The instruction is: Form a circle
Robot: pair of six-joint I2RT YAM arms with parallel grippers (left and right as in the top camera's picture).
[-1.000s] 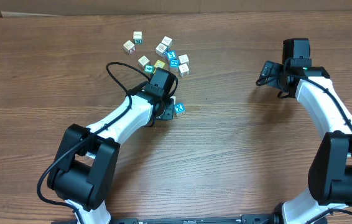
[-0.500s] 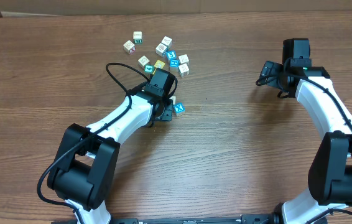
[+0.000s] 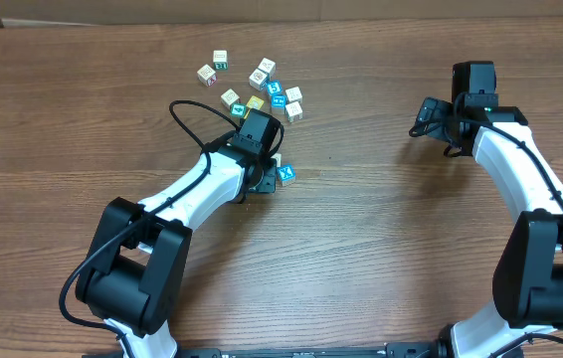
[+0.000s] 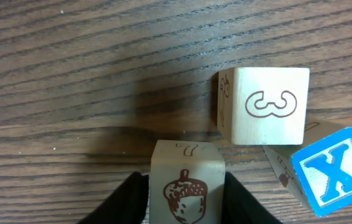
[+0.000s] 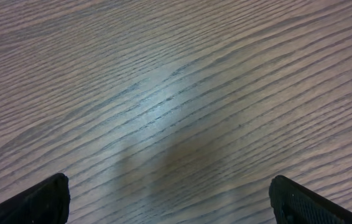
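Your left gripper (image 4: 185, 179) has its black fingers (image 4: 135, 200) close against both sides of the white wooden cube with a brown acorn (image 4: 186, 200), near the left of the bright blue wooden cube with a blue X (image 4: 330, 177). You cannot tell whether they clamp it. A white wooden cube with a brown squiggle (image 4: 269, 106) sits just beside the X cube. Together they make a small group of cubes (image 3: 281, 171). Your right gripper (image 5: 173, 202) gapes wide and empty, well to the right of the X cube.
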